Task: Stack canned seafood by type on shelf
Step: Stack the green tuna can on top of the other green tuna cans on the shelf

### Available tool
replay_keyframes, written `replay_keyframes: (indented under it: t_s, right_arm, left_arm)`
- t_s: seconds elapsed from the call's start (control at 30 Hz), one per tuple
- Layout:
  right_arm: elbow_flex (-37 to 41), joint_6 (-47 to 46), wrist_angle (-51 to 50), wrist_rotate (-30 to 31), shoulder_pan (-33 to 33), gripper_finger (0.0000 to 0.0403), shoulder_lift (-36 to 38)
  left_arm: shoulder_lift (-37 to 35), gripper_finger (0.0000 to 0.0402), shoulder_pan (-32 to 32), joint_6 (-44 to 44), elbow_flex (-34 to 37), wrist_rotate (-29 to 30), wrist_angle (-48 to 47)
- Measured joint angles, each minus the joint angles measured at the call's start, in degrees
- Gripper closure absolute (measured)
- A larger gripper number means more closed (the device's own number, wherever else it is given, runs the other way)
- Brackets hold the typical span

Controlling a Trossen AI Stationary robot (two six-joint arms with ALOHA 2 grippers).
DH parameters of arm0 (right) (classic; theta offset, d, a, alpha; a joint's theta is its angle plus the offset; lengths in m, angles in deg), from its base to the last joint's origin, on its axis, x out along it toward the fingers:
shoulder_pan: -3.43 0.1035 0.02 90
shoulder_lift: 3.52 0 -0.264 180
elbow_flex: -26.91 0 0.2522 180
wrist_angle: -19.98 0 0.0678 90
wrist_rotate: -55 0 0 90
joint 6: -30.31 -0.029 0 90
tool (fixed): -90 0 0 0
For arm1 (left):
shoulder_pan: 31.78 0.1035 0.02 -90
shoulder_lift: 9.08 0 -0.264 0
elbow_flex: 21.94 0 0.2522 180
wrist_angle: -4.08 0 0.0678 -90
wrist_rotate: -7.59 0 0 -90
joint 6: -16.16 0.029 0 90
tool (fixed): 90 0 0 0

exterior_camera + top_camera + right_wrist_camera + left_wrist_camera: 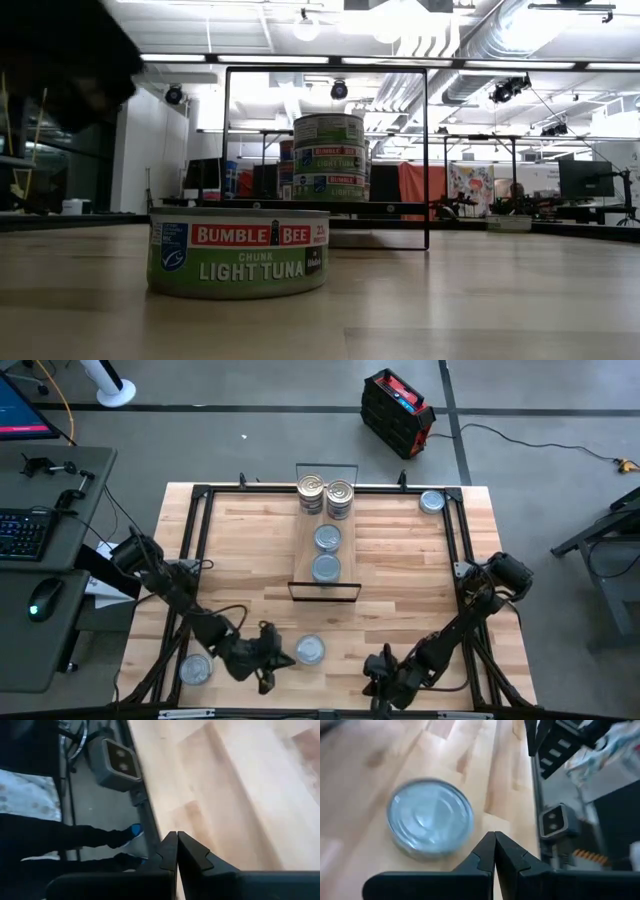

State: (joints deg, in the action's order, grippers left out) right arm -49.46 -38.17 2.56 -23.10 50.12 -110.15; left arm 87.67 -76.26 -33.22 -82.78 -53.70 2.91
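Seven tins in sight: two stacks with shiny ring-pull lids (325, 494) at the shelf's far end, two single pale blue-grey tins (327, 538) along the plank, three loose on the counter.
Shelf (345, 555): long light-wood plank at the counter's middle, thin black wire frames at both short ends.
Loose tins: one at the far right corner (432, 502), one at the near left corner (195, 669), one near the front (311, 650), just beside the left pincer.
Hidden: low view shows the green labels of the front tin and a stack behind it; stack height is unclear from above.
Left pincer (268, 682): tips pressed together, empty, near the front edge.
Right pincer (378, 682): tips together, empty, at the front.
Counter (400, 580): pale butcher-block wood with a black frame.
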Motion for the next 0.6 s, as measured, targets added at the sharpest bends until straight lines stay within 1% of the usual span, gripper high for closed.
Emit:
replay_keyframes:
  t_s: [0.07, 0.17, 0.3, 0.47, 0.6]
  right_arm:
    - [0.0, 0.5, -1.3, -0.1, -0.4, 0.0403, 0.0]
    - [0.0, 2.2, -4.3, -0.3, -0.9, 0.0403, 0.0]
    - [0.0, 2.8, -7.8, -0.4, -2.1, 0.0403, 0.0]
    - [0.0, 4.4, -8.0, 0.3, -4.3, 0.0403, 0.0]
    - [0.0, 8.2, -5.8, 4.5, -6.1, 0.0403, 0.0]
  left_arm:
    - [0.0, 0.0402, 1.3, 4.3, -1.1, -1.3, -2.7]
    - [0.0, 0.0402, 2.4, 10.8, -2.9, -1.5, -7.5]
    - [0.6, 0.0402, 3.7, 16.8, -3.6, -1.4, -8.9]
    - [5.0, 0.0402, 4.5, 18.2, -3.6, -1.4, -5.3]
    - [9.3, 0.0402, 4.5, 17.9, -5.1, -1.3, -3.6]
